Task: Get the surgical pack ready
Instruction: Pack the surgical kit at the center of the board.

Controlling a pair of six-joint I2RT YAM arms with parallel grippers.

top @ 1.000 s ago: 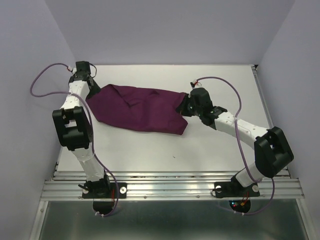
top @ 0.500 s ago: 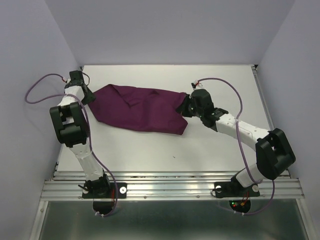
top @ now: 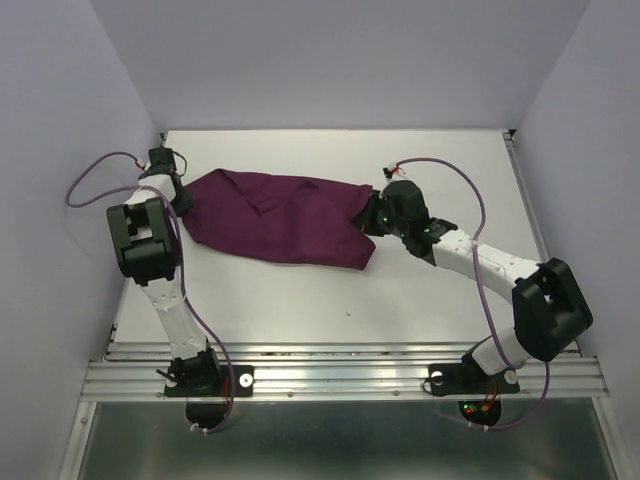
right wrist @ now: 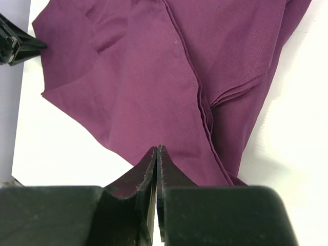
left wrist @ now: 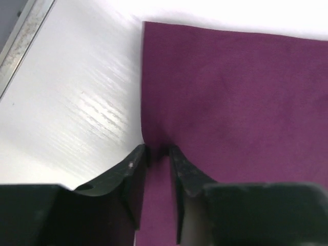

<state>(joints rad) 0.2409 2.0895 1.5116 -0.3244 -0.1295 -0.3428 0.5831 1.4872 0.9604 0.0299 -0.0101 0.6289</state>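
Purple cloth (top: 275, 220) lies rumpled on the table (top: 420, 300). Left gripper (left wrist: 158, 151) pinches its left edge, fingers narrow; right gripper (right wrist: 157, 149) is pressed together at the right edge (any cloth between: cannot tell)

We count one crumpled deep-purple cloth wrap (top: 280, 218), two black-fingered grippers, the left gripper (left wrist: 158, 154) and the right gripper (right wrist: 157, 154), and one white table (top: 400, 290).

Bright, even overhead light. Glare streaks the table (left wrist: 92, 107) at the left of the left wrist view; near gripper bodies are dark, slightly soft.
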